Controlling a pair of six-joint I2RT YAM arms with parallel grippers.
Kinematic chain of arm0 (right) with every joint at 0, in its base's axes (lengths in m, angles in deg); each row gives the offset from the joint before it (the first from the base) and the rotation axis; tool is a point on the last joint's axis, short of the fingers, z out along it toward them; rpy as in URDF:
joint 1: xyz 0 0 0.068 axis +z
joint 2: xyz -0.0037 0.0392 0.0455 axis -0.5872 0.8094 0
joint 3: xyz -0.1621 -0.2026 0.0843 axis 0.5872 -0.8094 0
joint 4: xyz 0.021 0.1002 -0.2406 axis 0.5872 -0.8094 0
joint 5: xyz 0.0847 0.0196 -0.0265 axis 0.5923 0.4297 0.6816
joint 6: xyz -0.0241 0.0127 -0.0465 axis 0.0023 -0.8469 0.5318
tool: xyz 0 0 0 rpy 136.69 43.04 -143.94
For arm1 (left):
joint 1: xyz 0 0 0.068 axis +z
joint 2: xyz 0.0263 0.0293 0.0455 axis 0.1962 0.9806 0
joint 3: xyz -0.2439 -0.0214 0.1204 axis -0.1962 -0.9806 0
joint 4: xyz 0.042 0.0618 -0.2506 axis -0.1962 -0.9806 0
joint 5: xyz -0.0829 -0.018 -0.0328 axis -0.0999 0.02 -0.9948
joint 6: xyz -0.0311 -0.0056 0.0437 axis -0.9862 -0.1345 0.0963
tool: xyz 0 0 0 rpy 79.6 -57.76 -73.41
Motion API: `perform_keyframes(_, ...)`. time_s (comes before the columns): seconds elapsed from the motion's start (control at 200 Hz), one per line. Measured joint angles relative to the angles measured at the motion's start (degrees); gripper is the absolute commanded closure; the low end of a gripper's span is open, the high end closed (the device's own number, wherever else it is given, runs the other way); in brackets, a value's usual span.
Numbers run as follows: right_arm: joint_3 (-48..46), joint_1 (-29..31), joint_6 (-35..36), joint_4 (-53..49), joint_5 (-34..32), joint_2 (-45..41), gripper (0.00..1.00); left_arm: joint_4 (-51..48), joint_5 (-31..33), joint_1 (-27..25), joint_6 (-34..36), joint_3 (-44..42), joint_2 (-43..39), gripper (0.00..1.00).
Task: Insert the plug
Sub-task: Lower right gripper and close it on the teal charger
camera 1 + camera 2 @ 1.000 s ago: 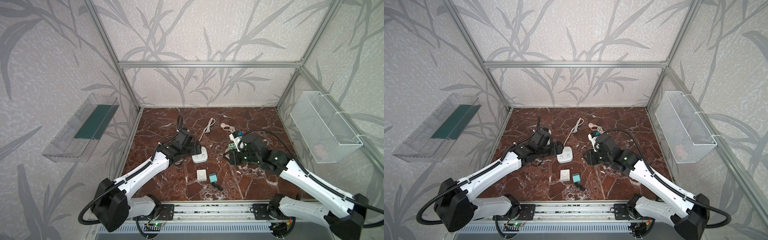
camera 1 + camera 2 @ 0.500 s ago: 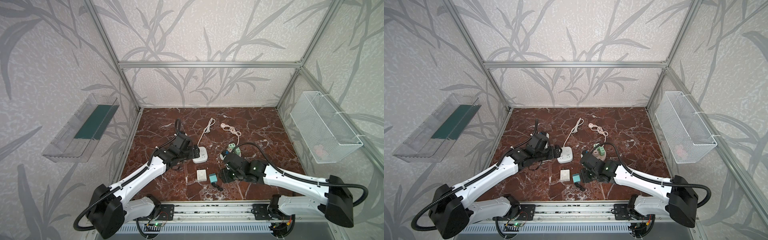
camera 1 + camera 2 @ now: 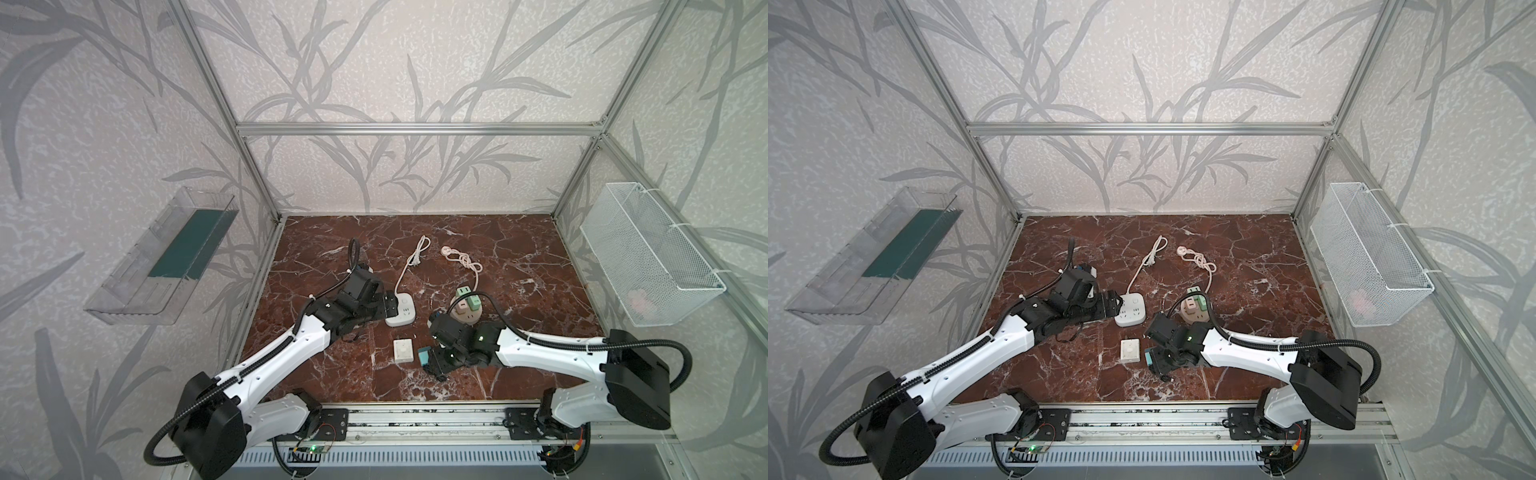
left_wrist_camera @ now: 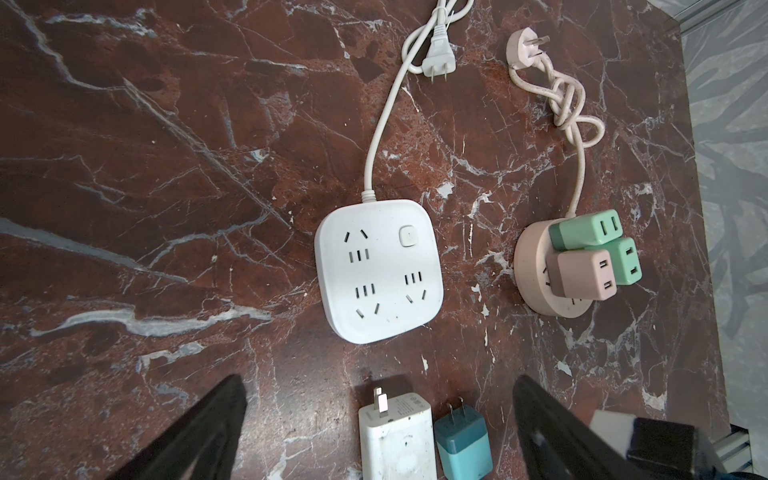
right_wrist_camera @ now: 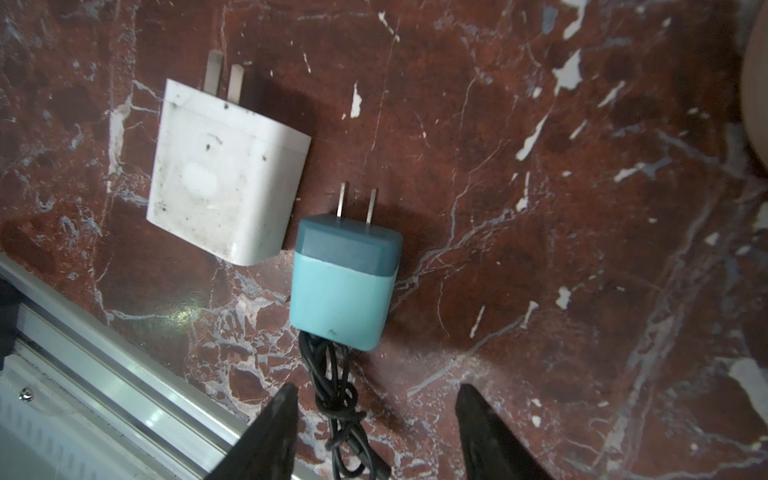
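A teal plug (image 5: 345, 286) with a knotted black cord (image 5: 336, 399) lies flat on the marble floor, prongs pointing away from the front rail; it also shows in both top views (image 3: 424, 355) (image 3: 1148, 356). My right gripper (image 5: 376, 388) is open just behind the teal plug, with the cord lying between its fingers, untouched. A white square power strip (image 4: 376, 270) has all its sockets free. My left gripper (image 4: 378, 380) hangs open beside it (image 3: 388, 305), holding nothing.
A dirty white adapter (image 5: 224, 174) lies beside the teal plug. A pink round strip (image 4: 540, 266) carries two green adapters and a pink one. The strips' loose cords lie farther back. The aluminium front rail (image 5: 104, 374) is close. A wire basket (image 3: 648, 257) hangs right.
My right arm swung from the pink round strip toward the front, down over the teal plug, and its jaws opened wider. The left arm shifted only slightly.
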Motion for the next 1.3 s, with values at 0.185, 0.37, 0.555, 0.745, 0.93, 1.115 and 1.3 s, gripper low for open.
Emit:
perform_keyframes(0.185, 1.09, 0.37, 0.09, 1.75, 0.13, 2.1, 0.38, 0.02, 0.13, 0.0, -0.09, -0.13, -0.76, 0.03)
perform_keyframes(0.37, 3.21, 0.5, 1.14, 2.82, 0.66, 5.66, 0.39, 0.02, 0.11, 0.0, -0.26, -0.15, -0.76, 0.03)
perform_keyframes(0.555, 6.95, 0.83, 1.81, 2.1, 0.61, 10.03, 0.39, 0.02, 0.11, 0.0, -0.24, -0.15, -0.76, 0.03)
perform_keyframes(0.745, 8.83, 0.87, 2.01, 0.68, 0.35, 13.46, 0.4, 0.04, 0.13, 0.02, -0.22, -0.39, -0.79, 0.03)
perform_keyframes(0.93, 9.11, 0.87, 1.99, -0.92, 0.39, 14.47, 0.41, 0.0, 0.13, 0.07, -0.22, -0.98, -0.83, 0.03)
perform_keyframes(1.115, 9.11, 0.87, 1.99, -1.29, 0.42, 14.47, 0.43, 0.02, 0.11, 0.07, -0.22, -1.22, -1.16, 0.03)
perform_keyframes(1.3, 9.16, 0.9, 2.01, -0.85, 0.42, 15.06, 0.48, 0.07, 0.09, 0.07, -0.24, -1.27, -1.16, 0.03)
